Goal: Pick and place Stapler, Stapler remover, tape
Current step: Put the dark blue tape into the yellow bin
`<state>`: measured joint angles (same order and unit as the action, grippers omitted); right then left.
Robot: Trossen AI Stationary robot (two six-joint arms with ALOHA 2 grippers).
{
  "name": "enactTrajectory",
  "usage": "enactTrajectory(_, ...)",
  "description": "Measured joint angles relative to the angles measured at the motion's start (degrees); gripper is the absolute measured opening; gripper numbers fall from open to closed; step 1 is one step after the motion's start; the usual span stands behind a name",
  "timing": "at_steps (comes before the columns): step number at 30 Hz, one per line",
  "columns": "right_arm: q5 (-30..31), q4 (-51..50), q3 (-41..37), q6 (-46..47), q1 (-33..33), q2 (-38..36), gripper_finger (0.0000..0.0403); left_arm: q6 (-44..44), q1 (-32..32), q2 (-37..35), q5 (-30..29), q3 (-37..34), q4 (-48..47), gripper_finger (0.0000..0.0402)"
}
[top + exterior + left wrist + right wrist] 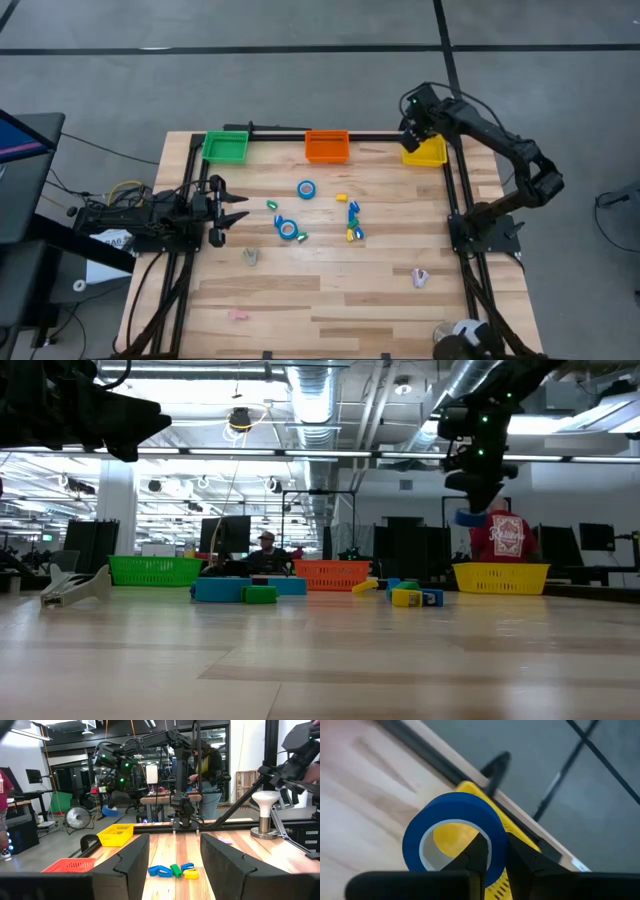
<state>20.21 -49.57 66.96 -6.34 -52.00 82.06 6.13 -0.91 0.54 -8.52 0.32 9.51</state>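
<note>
My right gripper [412,132] hangs over the yellow bin [426,153] at the table's far right corner, shut on a blue tape roll [452,827] with a pale core. The low view shows the roll [470,518] well above the bin [500,577]. Two more tape rolls [306,189] [287,228] lie flat mid-table. Small coloured staplers [353,222] lie beside them. Pale staple removers [250,256] [420,277] lie nearer the front. My left gripper [230,208] waits open at the table's left side, holding nothing. My right gripper pinches the tape roll's ring wall [496,840], one finger [476,854] inside the hole and the other [522,857] outside. The fingers slant down from above. The roll hangs clear of the table and of the bin, its hole facing mostly up and down.
A green bin [226,147] and an orange bin [327,146] stand along the far edge, left of the yellow one. Black frame rails run along the table's far, left and right edges. Another pale remover [238,315] lies near the front left. A person shows in the room behind.
</note>
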Motion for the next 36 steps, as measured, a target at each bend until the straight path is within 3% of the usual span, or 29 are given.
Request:
enactTrajectory(7,3.8,-0.2,0.0,0.8,-2.3,0.0,0.0042,0.0,0.0,0.0,0.0,0.0,0.0,0.0168)
enactTrajectory(36,1.9,-3.4,0.0,-1.8,-8.1,1.5,0.0043,0.0,0.0,0.0,0.0,0.0,0.0,0.0168)
